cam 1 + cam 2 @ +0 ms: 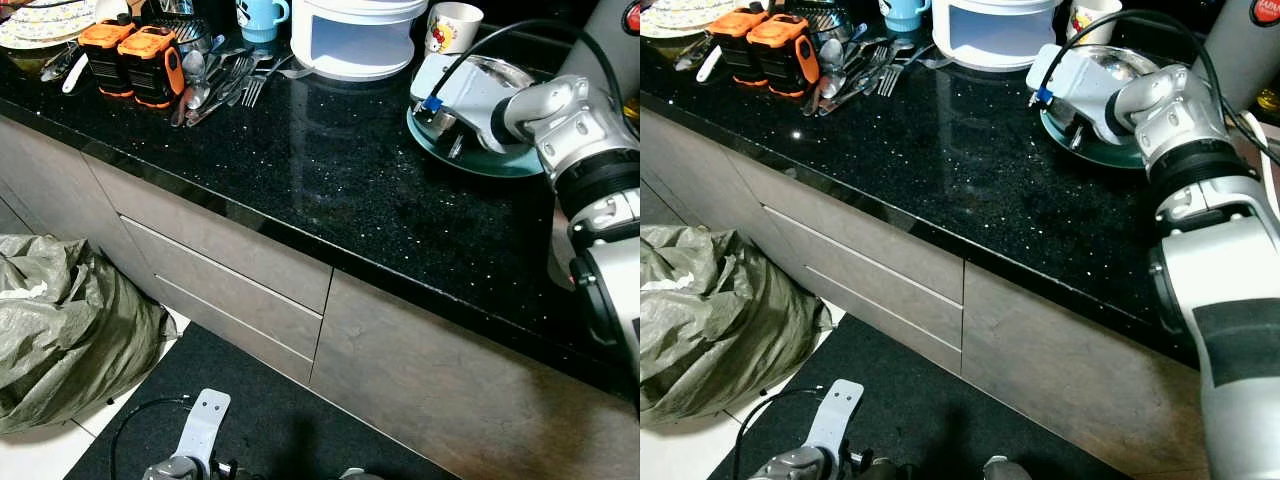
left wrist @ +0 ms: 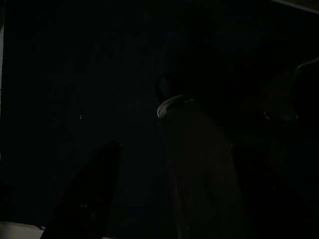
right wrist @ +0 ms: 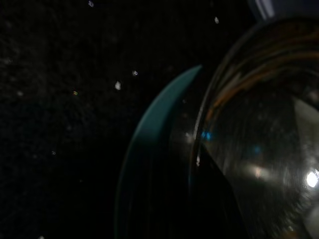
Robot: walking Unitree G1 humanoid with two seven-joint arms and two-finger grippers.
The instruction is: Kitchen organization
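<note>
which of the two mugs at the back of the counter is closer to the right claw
The white ceramic mug with a cartoon print; it stands just behind the teal plate under the right claw. The blue mug stands further left.

Both head views are sharp and evenly lit from above. The black countertop (image 1: 330, 170) glints with small specks and mirrors the white container (image 1: 355, 35) standing on it. Shade deepens over the dark mat (image 1: 940, 420) below the drawers. The left wrist view is almost black. The right wrist view is dim and soft, with bright glare spots on a steel bowl (image 3: 264, 149).
</note>
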